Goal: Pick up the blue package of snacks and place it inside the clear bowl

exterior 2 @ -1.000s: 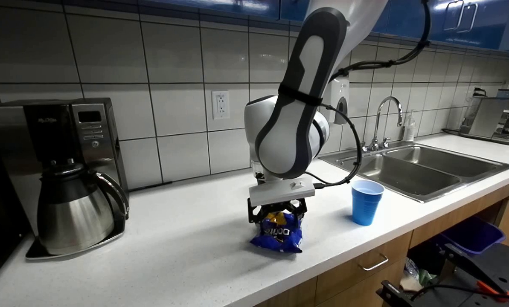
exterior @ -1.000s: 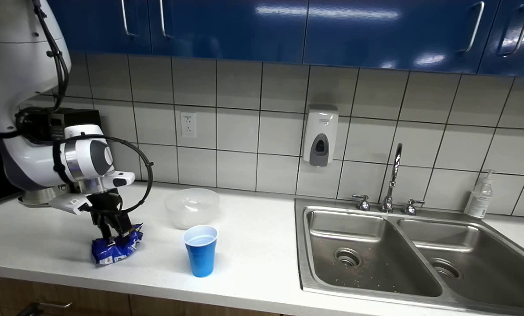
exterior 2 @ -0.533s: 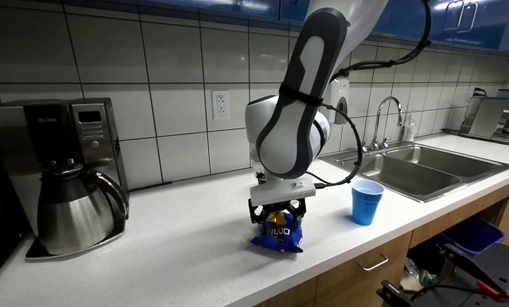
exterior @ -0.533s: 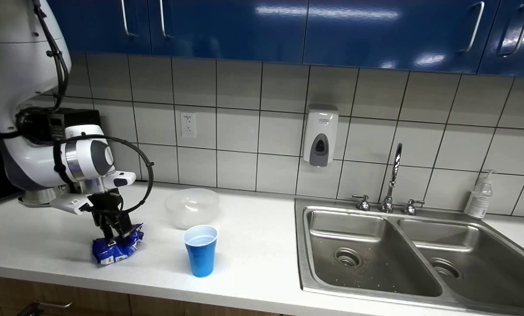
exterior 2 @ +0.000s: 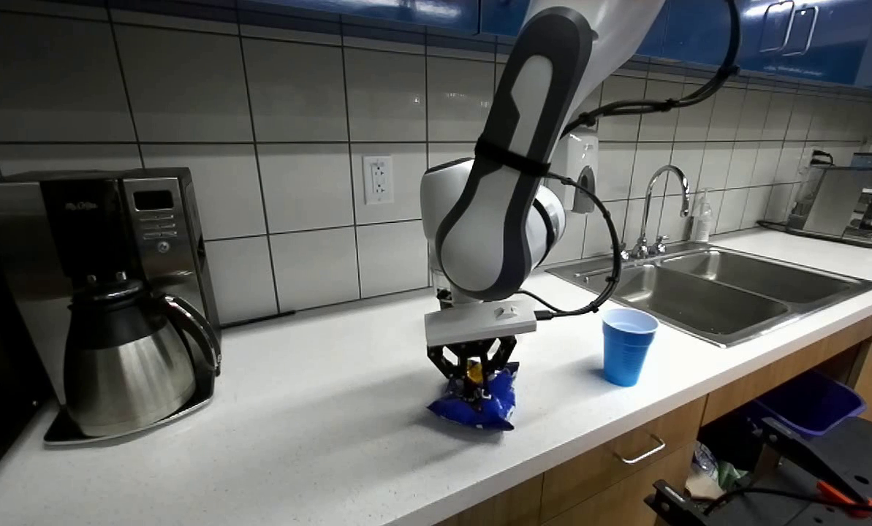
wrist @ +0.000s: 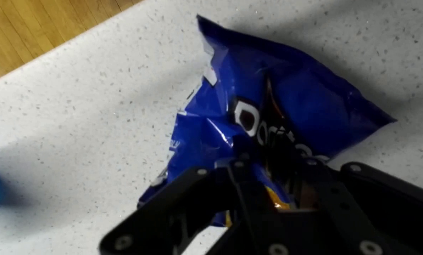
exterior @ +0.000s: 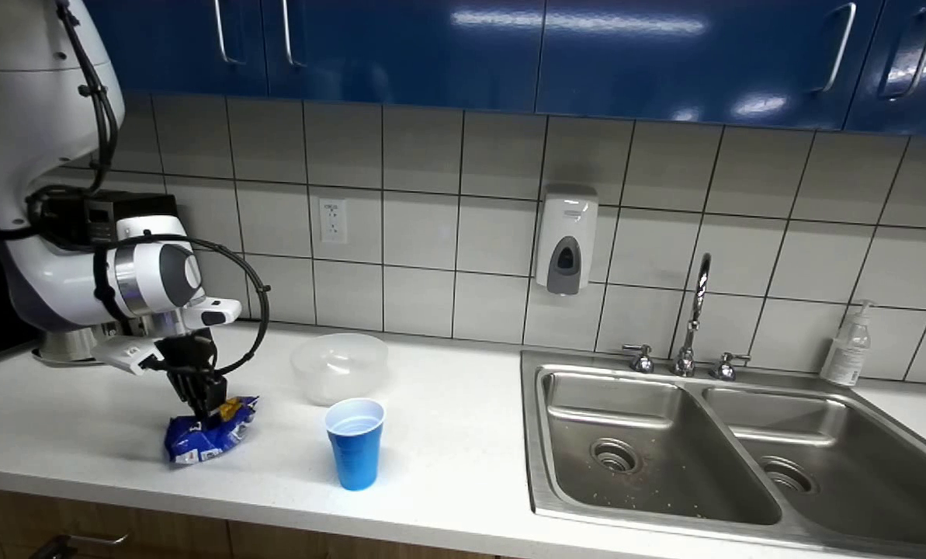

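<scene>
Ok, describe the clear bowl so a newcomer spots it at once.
In an exterior view, start at the double sink and follow the white counter left to the blue cup. Just behind it, toward the tiled wall, sits the clear bowl. It is round and see-through, while the cup and the crinkled bag nearby are blue.

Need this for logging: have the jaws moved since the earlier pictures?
Yes, inward on the blue package: in an exterior view, the jaw nearer the sink shifted away from it, its partner from the coffee maker.
</scene>
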Available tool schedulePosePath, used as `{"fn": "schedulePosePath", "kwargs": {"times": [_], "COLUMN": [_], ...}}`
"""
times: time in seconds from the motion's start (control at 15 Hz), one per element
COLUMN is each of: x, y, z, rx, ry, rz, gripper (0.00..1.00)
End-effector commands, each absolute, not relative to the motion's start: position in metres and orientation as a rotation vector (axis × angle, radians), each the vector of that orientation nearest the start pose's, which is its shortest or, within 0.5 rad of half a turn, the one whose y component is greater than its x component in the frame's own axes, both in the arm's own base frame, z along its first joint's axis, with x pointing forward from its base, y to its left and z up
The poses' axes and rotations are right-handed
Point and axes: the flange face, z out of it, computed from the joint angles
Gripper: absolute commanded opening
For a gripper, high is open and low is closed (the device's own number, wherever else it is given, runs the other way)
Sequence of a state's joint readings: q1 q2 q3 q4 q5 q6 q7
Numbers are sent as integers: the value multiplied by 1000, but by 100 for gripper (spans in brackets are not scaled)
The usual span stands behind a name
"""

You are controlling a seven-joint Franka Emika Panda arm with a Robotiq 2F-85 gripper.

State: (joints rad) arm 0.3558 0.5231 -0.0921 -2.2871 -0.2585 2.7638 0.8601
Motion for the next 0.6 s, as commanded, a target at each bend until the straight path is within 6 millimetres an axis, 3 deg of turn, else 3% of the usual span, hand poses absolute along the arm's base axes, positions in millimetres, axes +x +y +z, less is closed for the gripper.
{"fn": "schedulePosePath", "kwargs": {"times": [0.0, 0.53], "x": [498, 498], "y": [142, 144], "z": [139, 136], "rx": [-3204, -3222], "ry": [570, 572], "rz": [-120, -117], "gripper": [0, 0]}}
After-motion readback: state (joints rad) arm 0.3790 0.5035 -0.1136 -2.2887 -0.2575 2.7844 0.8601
